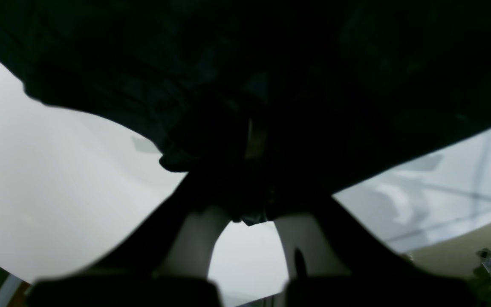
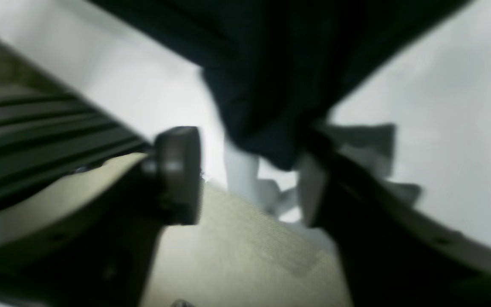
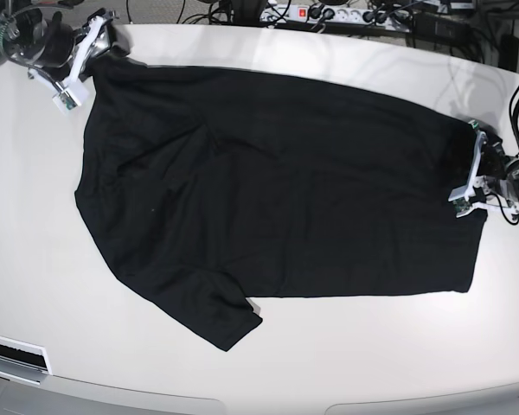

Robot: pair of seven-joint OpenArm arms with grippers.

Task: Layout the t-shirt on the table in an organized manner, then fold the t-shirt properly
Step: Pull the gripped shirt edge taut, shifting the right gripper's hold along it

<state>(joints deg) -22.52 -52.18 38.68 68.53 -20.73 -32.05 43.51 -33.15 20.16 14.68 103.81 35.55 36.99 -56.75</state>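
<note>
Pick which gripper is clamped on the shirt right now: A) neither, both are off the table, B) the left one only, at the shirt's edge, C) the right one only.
B: the left gripper is pinched shut on the edge of the t-shirt, with black fabric bunched between its fingers in the left wrist view, while the right gripper has its jaws apart at the opposite corner.

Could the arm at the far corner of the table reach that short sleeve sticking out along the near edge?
Probably not without a long stretch. The right claw sits at the plain black fabric t-shirt's far corner, while the sleeve lies across the glossy off-white table. Nothing blocks it.
</note>
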